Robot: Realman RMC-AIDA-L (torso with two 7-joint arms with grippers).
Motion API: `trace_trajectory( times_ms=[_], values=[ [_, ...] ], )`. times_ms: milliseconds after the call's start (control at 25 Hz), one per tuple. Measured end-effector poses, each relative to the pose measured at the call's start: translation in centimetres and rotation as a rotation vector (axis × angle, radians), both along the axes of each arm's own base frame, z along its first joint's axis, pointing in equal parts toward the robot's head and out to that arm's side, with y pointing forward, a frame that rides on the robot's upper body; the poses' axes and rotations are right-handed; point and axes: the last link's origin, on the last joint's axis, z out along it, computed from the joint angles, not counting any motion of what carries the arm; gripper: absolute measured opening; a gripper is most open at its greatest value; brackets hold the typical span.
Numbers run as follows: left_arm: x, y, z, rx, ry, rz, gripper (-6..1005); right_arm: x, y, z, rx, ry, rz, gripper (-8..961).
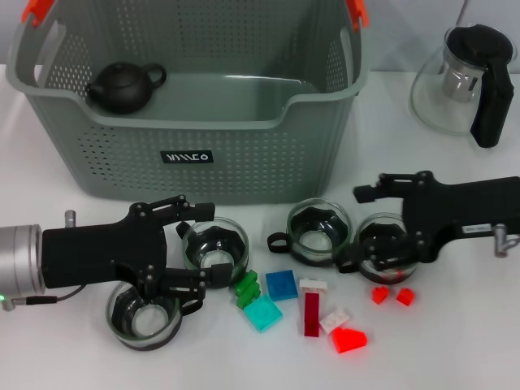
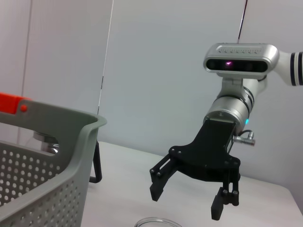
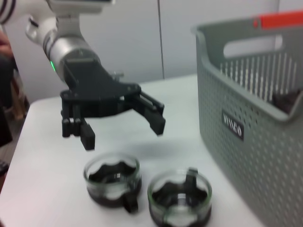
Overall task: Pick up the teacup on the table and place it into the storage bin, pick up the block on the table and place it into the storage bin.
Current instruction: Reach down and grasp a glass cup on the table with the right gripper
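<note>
- Teacups — four glass ones — stand on the table (image 1: 65, 357) in front of the storage bin (image 1: 187, 158); coloured blocks (image 1: 282, 285) lie between them, nearer the front edge.
- Left gripper (image 1: 188, 248) hangs spread wide, holding nothing, over the second teacup from the left.
- Right gripper (image 1: 357, 230), equally open and empty, hovers over the rightmost teacup (image 1: 388, 247).
- Judged step: reaching for a cup. Next — lower the fingers around the rim and close.

Storage bin (image 1: 195, 154) sits at the table's (image 1: 463, 341) back edge, small teapot (image 1: 123, 86) in its back-left corner. Glass teapot (image 1: 467, 81) in the table's back-right corner. Four teacups (image 1: 215, 250) line up before the bin, blocks (image 1: 280, 285) nearer the front edge.
</note>
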Motion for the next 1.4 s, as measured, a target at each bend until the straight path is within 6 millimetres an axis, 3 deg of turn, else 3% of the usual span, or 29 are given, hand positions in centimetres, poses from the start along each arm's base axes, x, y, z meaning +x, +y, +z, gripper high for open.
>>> trace_trajectory(
  times_ms=[320, 560, 1080, 1400],
  values=[
    [0.0, -0.1, -0.1, -0.001, -0.003, 0.002, 934, -0.3, 0.0, 2.5, -0.070, -0.163, -0.111, 940],
    [0.2, 0.1, -0.2, -0.002, -0.005, -0.005, 935, -0.2, 0.4, 3.0, -0.123, -0.305, -0.197, 940],
    [0.3, 0.2, -0.3, 0.001, -0.003, -0.007, 935, -1.7, 1.3, 0.7, -0.147, -0.451, -0.143, 941],
    [0.2, 0.2, -0.5, 0.006, 0.000, 0.003, 934, -2.4, 1.8, -1.8, -0.156, -0.537, -0.103, 933]
  ],
)
